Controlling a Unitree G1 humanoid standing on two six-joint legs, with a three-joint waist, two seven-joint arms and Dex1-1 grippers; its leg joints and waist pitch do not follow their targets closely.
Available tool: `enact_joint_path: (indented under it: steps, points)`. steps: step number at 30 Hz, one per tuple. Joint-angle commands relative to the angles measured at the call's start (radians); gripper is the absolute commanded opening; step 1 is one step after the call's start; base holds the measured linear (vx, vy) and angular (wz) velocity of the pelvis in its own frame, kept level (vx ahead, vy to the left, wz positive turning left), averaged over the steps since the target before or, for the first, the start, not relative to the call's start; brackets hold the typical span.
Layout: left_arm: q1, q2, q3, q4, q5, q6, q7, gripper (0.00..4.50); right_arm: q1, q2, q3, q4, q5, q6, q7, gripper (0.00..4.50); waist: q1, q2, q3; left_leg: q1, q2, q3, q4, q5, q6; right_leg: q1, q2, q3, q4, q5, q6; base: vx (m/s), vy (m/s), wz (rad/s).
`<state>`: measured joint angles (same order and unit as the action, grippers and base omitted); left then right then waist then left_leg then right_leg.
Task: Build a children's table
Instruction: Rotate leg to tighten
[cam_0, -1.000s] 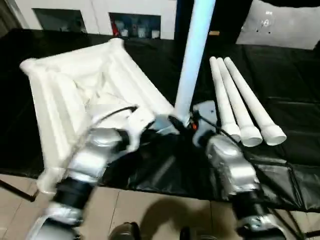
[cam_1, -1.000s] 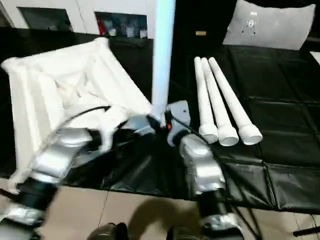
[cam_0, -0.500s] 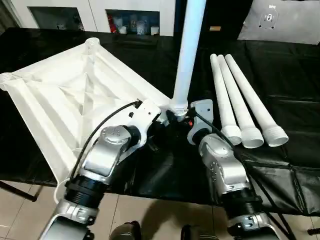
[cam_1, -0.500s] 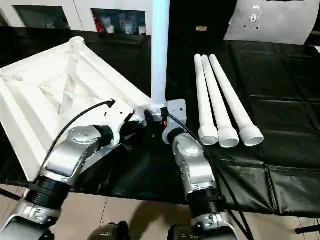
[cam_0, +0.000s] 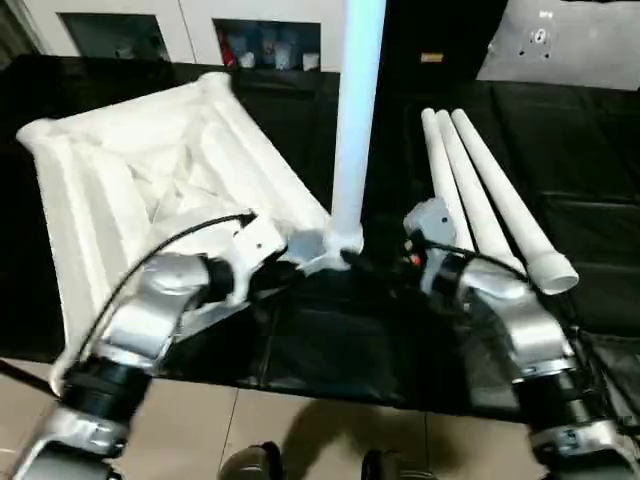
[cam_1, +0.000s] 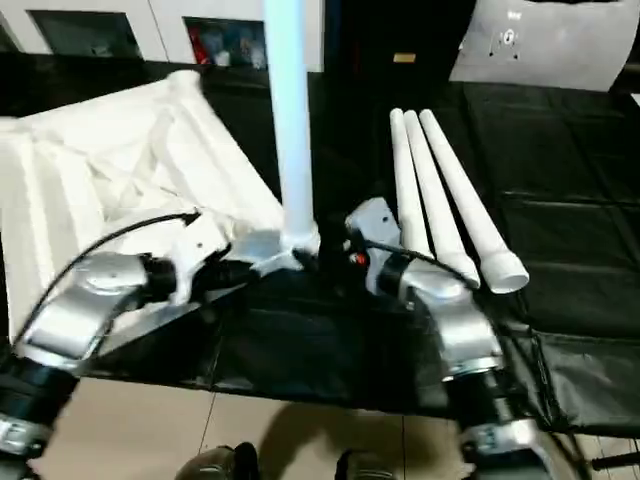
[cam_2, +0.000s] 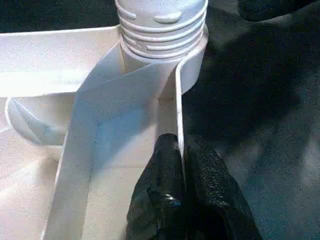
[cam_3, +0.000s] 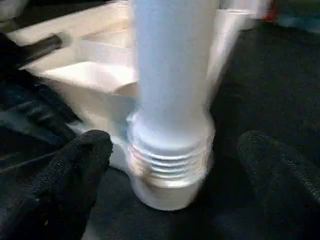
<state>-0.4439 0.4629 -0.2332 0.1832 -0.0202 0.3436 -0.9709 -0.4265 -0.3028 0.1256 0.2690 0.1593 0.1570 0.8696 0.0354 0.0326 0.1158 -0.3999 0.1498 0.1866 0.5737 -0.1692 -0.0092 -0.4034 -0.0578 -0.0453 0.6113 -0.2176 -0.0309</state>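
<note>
White plastic dominates the scene: the tabletop (cam_0: 150, 190) is lying upside down on the desk (cam_0: 590, 190), ribbed underside up, taking up the robot's left half of the work area. One leg (cam_0: 355, 110) is standing upright in the near corner socket (cam_2: 162, 30), with threads showing above the socket's lip in both wrist views, so it is judged to be seated but perhaps not fully screwed home. Three more legs (cam_0: 480, 200) are laid side by side on the right, well apart from the top, untouched. Roughly a quarter of the job is reckoned done; three sockets are left to fill.

The left claw (cam_2: 182, 170) is clenched on the thin wall of the tabletop just beside that socket, swinging the top round on the desk. The right claw (cam_3: 170, 170) is released, its fingers (cam_3: 75, 165) spread wide on either side of the leg's base without gripping it.

Black sheeting is draped over the desk. Pale cabinets (cam_0: 200, 25) with glass fronts are seen behind, and tiled floor (cam_0: 330, 435) below the near edge.
</note>
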Motion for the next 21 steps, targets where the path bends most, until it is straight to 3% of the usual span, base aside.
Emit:
enact_joint_path:
  steps: [1, 4, 10, 21]
  points:
    - [0.017, 0.023, -0.044, 0.035, -0.004, -0.065, -0.091, 0.0, -0.014, -0.024, 0.018, -0.025, 0.018, 0.006, 0.078, 4.47, 0.002, -0.007, -0.065, 0.028, 0.085, -0.033, -0.054, -0.083, 0.15, 0.051, -0.095, 0.052, -0.059, 0.035, -0.263, 0.0, 0.0, 0.0]
    - [0.009, 0.074, -0.082, 0.064, -0.003, -0.161, -0.203, 0.0, -0.047, -0.068, 0.042, 0.01, 0.016, -0.004, 0.186, 4.47, 0.007, -0.006, -0.066, 0.029, 0.087, -0.033, -0.053, -0.087, 0.15, 0.05, -0.094, 0.05, -0.056, 0.03, -0.263, 0.0, 0.0, 0.0]
    - [-0.016, 0.11, -0.115, 0.092, 0.002, -0.203, -0.294, 0.0, -0.108, -0.089, 0.073, 0.1, 0.017, -0.016, 0.279, 4.47, 0.024, -0.003, -0.068, 0.033, 0.088, -0.03, -0.051, -0.093, 0.13, 0.046, -0.096, 0.051, -0.052, 0.026, -0.282, 0.0, 0.0, 0.0]
    - [-0.033, 0.104, -0.132, 0.12, 0.0, -0.241, -0.332, 0.0, -0.133, -0.083, 0.1, 0.133, 0.028, 0.001, 0.357, 3.31, 0.028, -0.007, -0.069, 0.029, 0.089, -0.031, -0.05, -0.098, 0.123, 0.047, -0.099, 0.051, -0.05, 0.011, -0.282, 0.0, 0.0, 0.0]
